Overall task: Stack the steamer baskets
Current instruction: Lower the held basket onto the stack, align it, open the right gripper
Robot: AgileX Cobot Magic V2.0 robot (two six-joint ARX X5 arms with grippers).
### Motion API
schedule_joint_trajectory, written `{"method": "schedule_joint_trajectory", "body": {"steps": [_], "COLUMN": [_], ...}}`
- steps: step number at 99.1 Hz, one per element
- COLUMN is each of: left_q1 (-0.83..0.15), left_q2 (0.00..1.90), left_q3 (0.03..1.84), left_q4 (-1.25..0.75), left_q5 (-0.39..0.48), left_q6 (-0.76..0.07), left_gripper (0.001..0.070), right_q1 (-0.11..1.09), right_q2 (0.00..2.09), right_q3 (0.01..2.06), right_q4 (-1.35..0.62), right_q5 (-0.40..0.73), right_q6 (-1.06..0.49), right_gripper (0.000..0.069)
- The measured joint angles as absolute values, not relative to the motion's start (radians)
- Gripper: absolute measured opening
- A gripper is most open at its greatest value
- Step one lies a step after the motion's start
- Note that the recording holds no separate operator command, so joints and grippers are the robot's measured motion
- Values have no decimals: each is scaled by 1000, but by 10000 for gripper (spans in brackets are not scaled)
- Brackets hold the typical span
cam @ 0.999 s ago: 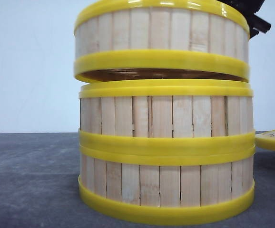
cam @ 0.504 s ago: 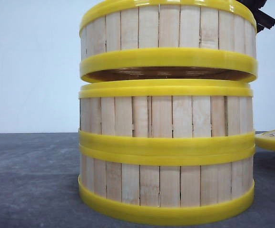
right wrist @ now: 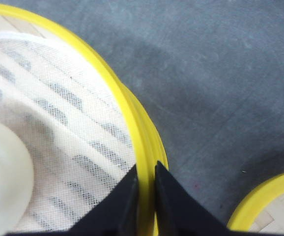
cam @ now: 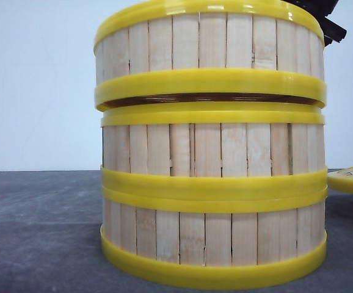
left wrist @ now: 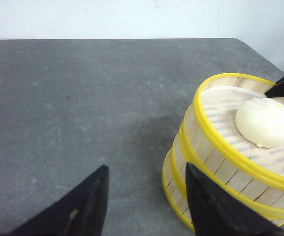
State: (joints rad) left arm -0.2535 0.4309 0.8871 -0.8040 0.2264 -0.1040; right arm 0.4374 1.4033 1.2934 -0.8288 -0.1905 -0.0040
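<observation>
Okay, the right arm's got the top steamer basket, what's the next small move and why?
Probably ease the top steamer basket straight down a touch more. A thin dark gap shows above the stack's rim, and the right tool is clamped on the basket's rim, so release comes after.

**Count by kind.** I counted three round, shallow steamer baskets of pale vertical wooden slats with glossy yellow plastic rings: the bottom basket (cam: 213, 235), the middle basket (cam: 213, 149) and the top basket (cam: 207, 43). A fourth yellow-rimmed round wooden piece (cam: 350, 180) showed only in part at the edge of the front view. I could not tell whether it was another basket or a lid. I counted one pale, rounded white bun (left wrist: 266, 121) and one dark grey table (left wrist: 58, 98). My own grippers numbered two, my left gripper (left wrist: 146, 177) and my right gripper (right wrist: 146, 171). Each had two black fingers (left wrist: 83, 206), four in all.
</observation>
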Motion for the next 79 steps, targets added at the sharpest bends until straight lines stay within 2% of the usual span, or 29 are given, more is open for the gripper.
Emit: {"method": "schedule_joint_trajectory", "body": {"steps": [61, 67, 79], "left_q1": [-253, -253, -253], "left_q2": [431, 431, 431], "left_q3": [887, 887, 887], "left_q4": [-804, -804, -804], "left_q5": [226, 226, 226], "left_q6": [-99, -97, -97], "left_gripper": [293, 293, 293], "right_q1": [438, 438, 438], "right_q2": [1422, 1422, 1422], "right_q3": [1298, 1298, 1299], "right_q4": [-837, -837, -835], "right_q5": [-154, -158, -158], "right_q6": [-15, -14, -11], "right_gripper": [32, 74, 240]}}
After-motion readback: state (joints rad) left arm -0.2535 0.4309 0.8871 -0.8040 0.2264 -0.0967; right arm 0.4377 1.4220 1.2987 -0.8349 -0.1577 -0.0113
